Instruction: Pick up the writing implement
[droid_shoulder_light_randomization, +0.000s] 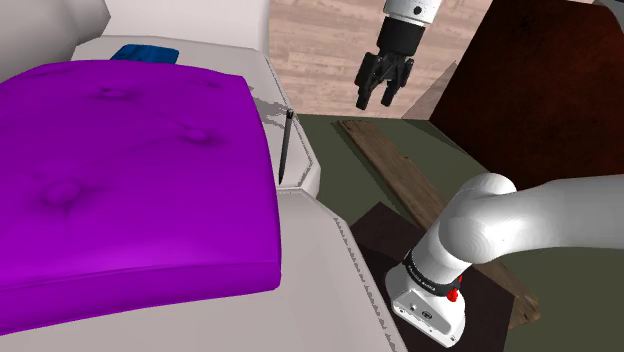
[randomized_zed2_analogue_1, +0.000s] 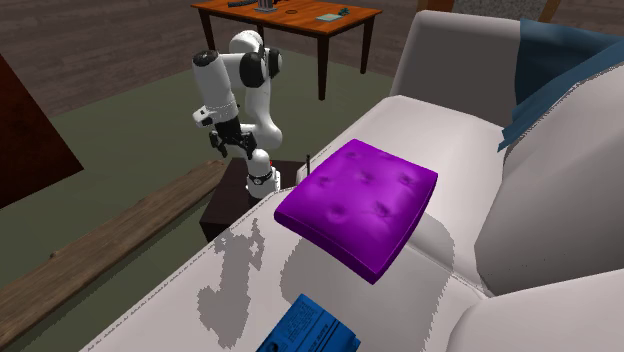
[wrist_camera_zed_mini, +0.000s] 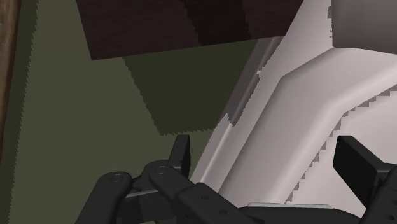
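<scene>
Nearest in the shoulder view is the dark stand (droid_shoulder_light_randomization: 385, 235), and from it the white arm (droid_shoulder_light_randomization: 520, 225) bends up and away. On that view's left a purple cushion (droid_shoulder_light_randomization: 130, 170) covers most of the white sofa seat (droid_shoulder_light_randomization: 320, 265). The pen (droid_shoulder_light_randomization: 286, 148) is thin and dark. It stands roughly upright at the seat's edge, just beside the cushion's right border, with its length pointing up. Farther off, the gripper (droid_shoulder_light_randomization: 375, 102) hangs high over the green floor (droid_shoulder_light_randomization: 450, 150) — to the right of the pen and well apart from it, its jaws apart with nothing between them. The danger, I think, is in the descent: the pen is slim and close to the cushion, so a finger may sink into the cushion, or it may push the pen off the edge — most likely if the jaws are not lined up over it
</scene>
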